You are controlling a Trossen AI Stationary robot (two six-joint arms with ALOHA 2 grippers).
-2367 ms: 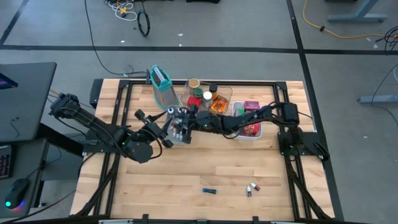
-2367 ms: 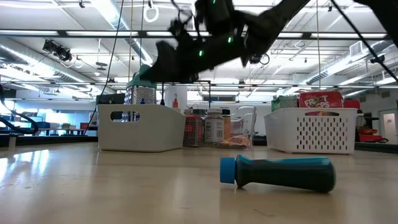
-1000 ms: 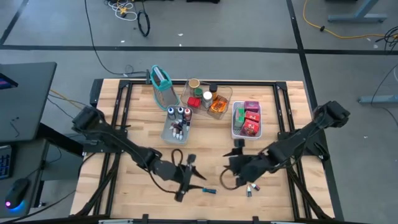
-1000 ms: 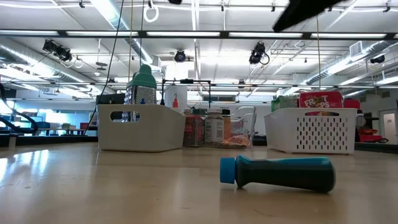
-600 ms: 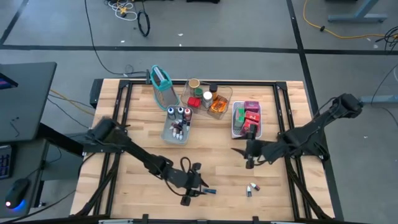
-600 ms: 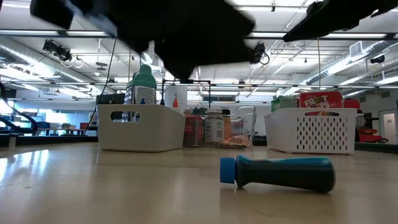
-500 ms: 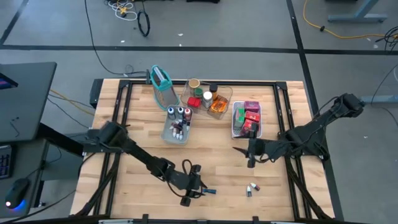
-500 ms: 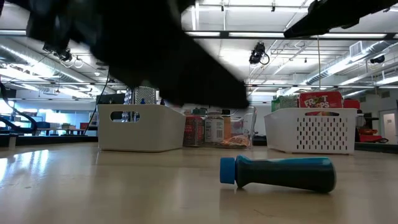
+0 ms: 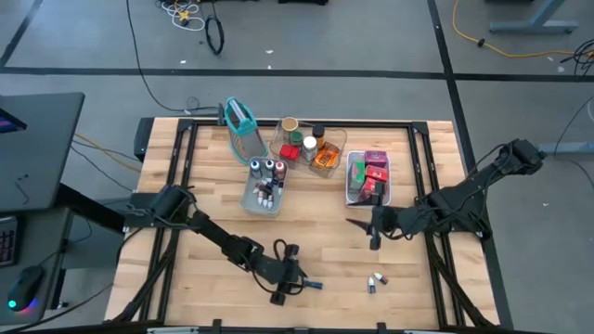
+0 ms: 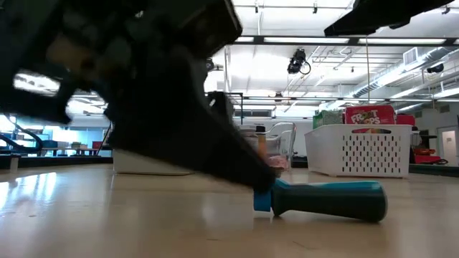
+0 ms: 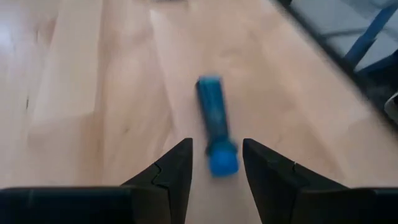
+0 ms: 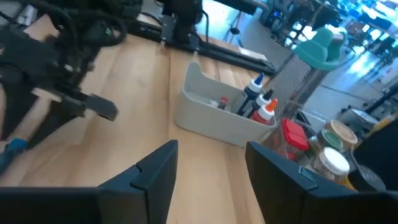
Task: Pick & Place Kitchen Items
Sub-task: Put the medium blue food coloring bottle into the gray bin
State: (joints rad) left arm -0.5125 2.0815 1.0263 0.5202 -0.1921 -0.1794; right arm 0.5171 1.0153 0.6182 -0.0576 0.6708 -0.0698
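Note:
A blue capped vial (image 9: pixel 313 285) lies on its side on the wood near the table's near edge; it also shows in the low view (image 10: pixel 330 199) and the left wrist view (image 11: pixel 213 121). My left gripper (image 9: pixel 297 276) is low at the vial's cap end (image 11: pixel 222 163). It is open, with one finger on either side of the cap (image 10: pixel 262 195). My right gripper (image 9: pixel 365 232) is open and hangs above the table right of centre, near the white basket. Two tiny vials (image 9: pixel 376 280) lie near the near edge.
Along the far side stand a grey tray (image 9: pixel 263 188) with small bottles (image 12: pixel 258 99), a clear tray of jars (image 9: pixel 311 148), a white basket of packets (image 9: pixel 368 179) and the teal-rimmed holder (image 9: pixel 240 119). Bare wood lies between the trays and the vials.
My left gripper has come down toward the near edge and now stands with its fingers around the blue vial's cap. My right gripper has drawn back from the grey tray toward the white basket. The vial has stayed where it was.

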